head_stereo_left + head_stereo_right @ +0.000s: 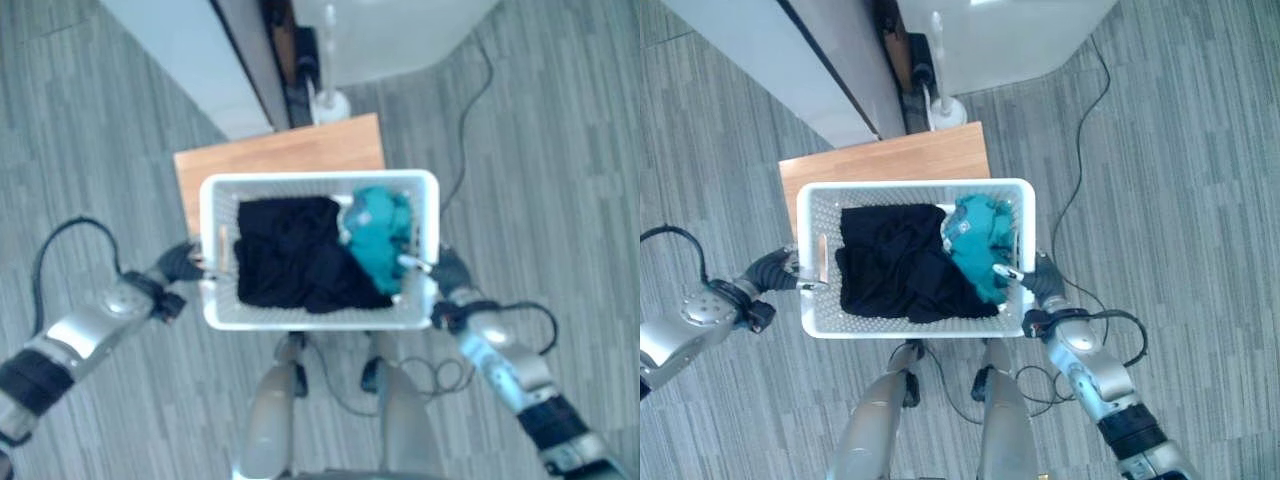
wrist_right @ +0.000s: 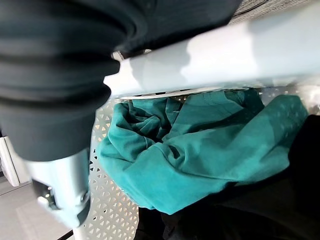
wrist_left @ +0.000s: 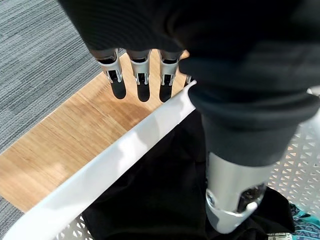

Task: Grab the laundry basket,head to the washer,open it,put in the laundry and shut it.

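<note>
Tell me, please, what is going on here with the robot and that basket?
The robot has a robot hand on each short side of a white laundry basket: the left robot hand and the right robot hand, each with its thumb hooked over the rim. The basket holds a black garment and a teal garment, and sits over a low wooden table.

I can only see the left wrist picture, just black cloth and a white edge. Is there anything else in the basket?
Observer: Yes, a teal garment lies beside the black clothes, toward the robot's right.
Operator: Is the other hand on the basket too?
Observer: The right hand is at the white laundry basket's right rim; the left hand is at its left rim.
Operator: What's under it?
Observer: A wooden table, on grey carpet.
</note>
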Robot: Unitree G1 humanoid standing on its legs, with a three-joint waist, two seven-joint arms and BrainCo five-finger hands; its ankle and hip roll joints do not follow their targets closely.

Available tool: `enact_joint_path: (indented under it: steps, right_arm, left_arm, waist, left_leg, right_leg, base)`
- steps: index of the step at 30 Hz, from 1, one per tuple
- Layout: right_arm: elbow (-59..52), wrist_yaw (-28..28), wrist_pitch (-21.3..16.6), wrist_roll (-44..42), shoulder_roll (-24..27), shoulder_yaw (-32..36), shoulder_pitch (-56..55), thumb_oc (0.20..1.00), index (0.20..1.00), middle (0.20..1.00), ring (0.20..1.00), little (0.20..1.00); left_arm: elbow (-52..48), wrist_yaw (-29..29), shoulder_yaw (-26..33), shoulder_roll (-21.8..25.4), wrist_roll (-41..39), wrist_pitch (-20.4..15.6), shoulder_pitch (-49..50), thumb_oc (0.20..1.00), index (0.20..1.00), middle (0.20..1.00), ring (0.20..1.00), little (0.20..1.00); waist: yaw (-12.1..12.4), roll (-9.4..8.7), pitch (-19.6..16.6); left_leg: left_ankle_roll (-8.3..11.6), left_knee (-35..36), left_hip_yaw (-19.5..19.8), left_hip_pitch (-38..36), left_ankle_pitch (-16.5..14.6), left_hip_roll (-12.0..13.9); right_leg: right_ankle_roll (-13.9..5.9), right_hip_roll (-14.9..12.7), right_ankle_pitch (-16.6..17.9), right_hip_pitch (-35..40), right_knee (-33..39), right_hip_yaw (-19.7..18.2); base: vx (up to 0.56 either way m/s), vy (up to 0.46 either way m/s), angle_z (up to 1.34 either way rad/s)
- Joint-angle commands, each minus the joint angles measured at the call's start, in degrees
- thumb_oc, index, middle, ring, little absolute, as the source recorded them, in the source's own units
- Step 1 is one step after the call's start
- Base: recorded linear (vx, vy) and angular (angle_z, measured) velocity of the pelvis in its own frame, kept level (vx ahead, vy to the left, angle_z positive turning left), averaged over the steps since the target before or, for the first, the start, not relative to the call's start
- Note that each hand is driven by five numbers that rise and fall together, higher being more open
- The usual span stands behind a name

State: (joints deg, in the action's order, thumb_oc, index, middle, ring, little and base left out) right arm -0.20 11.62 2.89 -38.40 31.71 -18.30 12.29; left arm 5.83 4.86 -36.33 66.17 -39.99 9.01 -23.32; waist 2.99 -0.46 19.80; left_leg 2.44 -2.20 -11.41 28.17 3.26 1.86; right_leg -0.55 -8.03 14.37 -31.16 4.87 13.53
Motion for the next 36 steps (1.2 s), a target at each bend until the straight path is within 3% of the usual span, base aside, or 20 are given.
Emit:
enact_joint_path:
  steps: [1,12,36]
  right_arm:
    - [-6.1,-5.71,-1.75,-2.26,-5.03,-11.2,7.39,1.0,1.0,1.0,1.0,1.0]
    - [-5.12,-6.15,-1.71,-3.45,-6.4,-13.97,9.84,1.0,1.0,1.0,1.0,1.0]
    - [-8.55,-6.84,0.39,2.73,-4.7,-11.81,9.53,1.0,1.0,1.0,1.0,1.0]
  left_arm:
    - [-9.83,-2.33,-4.36,-3.86,1.0,-5.02,-5.22,1.0,1.0,1.0,1.0,1.0]
    - [-9.87,-1.77,-3.39,-3.21,0.84,-5.59,-4.27,1.0,1.0,1.0,1.0,1.0]
    - [-8.66,-2.02,3.43,-7.72,4.41,-5.11,-0.22,1.0,1.0,1.0,1.0,1.0]
  waist:
    - [0.81,3.79,-2.13]
    - [1.61,4.16,-2.04]
    - [1.43,3.97,-2.69]
  left_leg:
    - [-0.4,7.2,8.07,3.02,3.4,-1.16]
    - [-0.3,7.2,7.99,3.46,3.71,-0.95]
    - [-0.49,7.2,7.82,3.69,3.45,-0.91]
  right_leg:
    - [-7.91,-4.02,-6.42,-1.11,-5.2,2.66]
    - [-7.82,-4.1,-6.41,-1.33,-5.27,3.15]
    - [-7.46,-3.8,-6.83,-1.42,-5.39,3.08]
  base:
    - [0.0,0.0,0.0]
    - [0.0,0.0,0.0]
    - [0.0,0.0,0.0]
